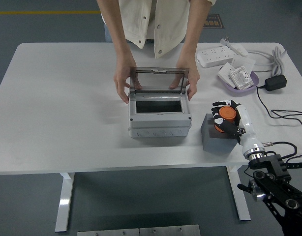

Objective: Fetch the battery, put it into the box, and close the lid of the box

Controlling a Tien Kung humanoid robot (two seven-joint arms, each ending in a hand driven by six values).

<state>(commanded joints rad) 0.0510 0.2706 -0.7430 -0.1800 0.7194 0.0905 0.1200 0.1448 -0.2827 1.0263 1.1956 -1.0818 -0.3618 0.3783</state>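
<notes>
Right of the box (pixel 160 118), right hand (pixel 226 118): I see it wrapped around the orange battery (pixel 226 116), above the grey block (pixel 217 132).
Lid (pixel 159 80): a person's hands (pixel 122 83) prop it open, I judge for loading.

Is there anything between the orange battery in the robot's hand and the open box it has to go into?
Nothing visible blocks it. The right hand holds the battery over the grey block, right of the box; its lid stands open, steadied by a person's hands.

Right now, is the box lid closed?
No: the box has its clear lid standing raised at the back, the person's hands at its sides, while the right hand holds the orange battery.
</notes>
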